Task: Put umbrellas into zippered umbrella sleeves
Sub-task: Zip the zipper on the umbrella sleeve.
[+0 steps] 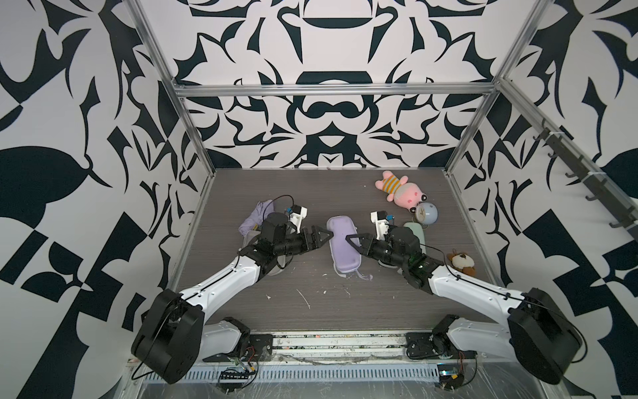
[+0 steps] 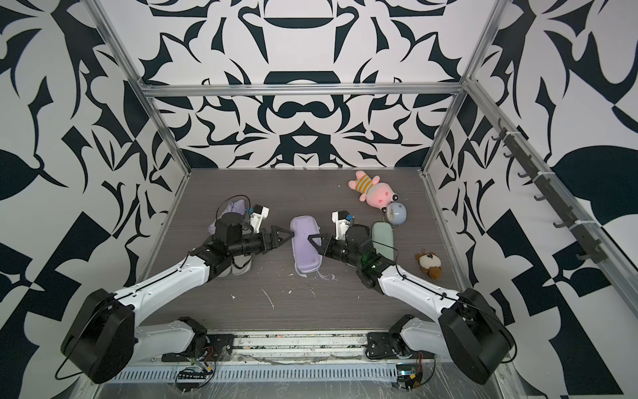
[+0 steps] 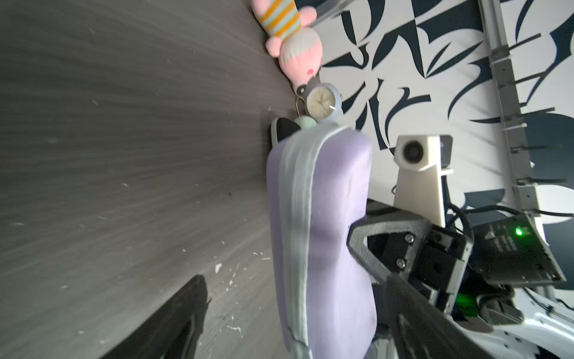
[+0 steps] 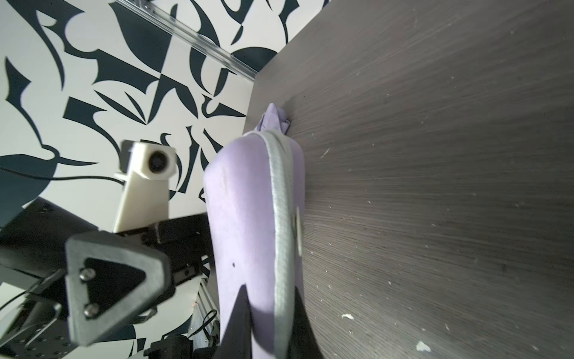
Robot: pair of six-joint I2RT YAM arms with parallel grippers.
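Lilac sleeve [image 1: 338,228] pinched by the right gripper [image 1: 350,242]; left gripper [image 1: 326,239] spread wide

In both top views the lilac sleeve [image 2: 305,224] is held up in the air above the middle of the tabletop [image 1: 310,311]. It is zipped shut as far as can be seen, and its length runs from the far edge toward the near edge. The left gripper [image 2: 286,237] reaches in from the left-edge side and the right gripper [image 2: 312,242] from the right-edge side. Both meet the sleeve about halfway along. A lilac umbrella [image 1: 253,221] lies loose toward the left edge, partly under the left arm [image 1: 224,276]. A mint sleeve [image 1: 417,231] lies just beside the right arm [image 1: 459,286], toward the right edge. A pink plush toy [image 1: 402,191] and a clock [image 1: 426,213] touch each other near the far right corner. A brown plush toy [image 1: 461,262] sits by the right edge.

In the left wrist view the left gripper's fingers [image 3: 180,317] stand wide apart with the lilac sleeve [image 3: 335,202] between them. One is clear of the sleeve. The other is blurred, and I cannot tell whether it touches. One grey finger [image 3: 385,228] of the right gripper rests at the sleeve's lilac face.

In the right wrist view the right gripper's fingers [image 4: 239,320] sit narrow, closed on the zip rim of the lilac sleeve [image 4: 245,202], one on each side of it. The tip of the lilac umbrella [image 4: 275,119] shows beyond the sleeve's far end.
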